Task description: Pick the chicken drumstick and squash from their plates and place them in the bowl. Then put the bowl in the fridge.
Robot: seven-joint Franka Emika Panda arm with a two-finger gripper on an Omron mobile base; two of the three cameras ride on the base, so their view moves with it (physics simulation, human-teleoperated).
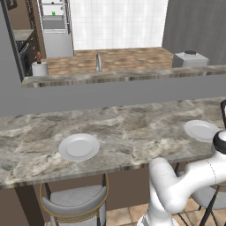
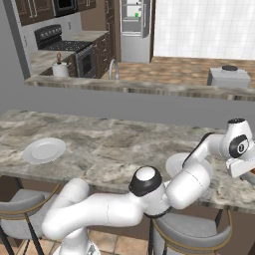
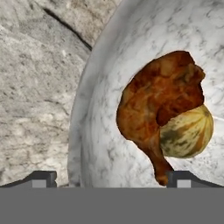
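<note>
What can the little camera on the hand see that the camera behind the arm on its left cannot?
The hand view alone looks into the bowl, where the chicken drumstick lies against the squash, with the hand open above them.

The left base view alone takes in two bare plates, a stool, the back counter and the open fridge.

Both show the marble counter.
</note>
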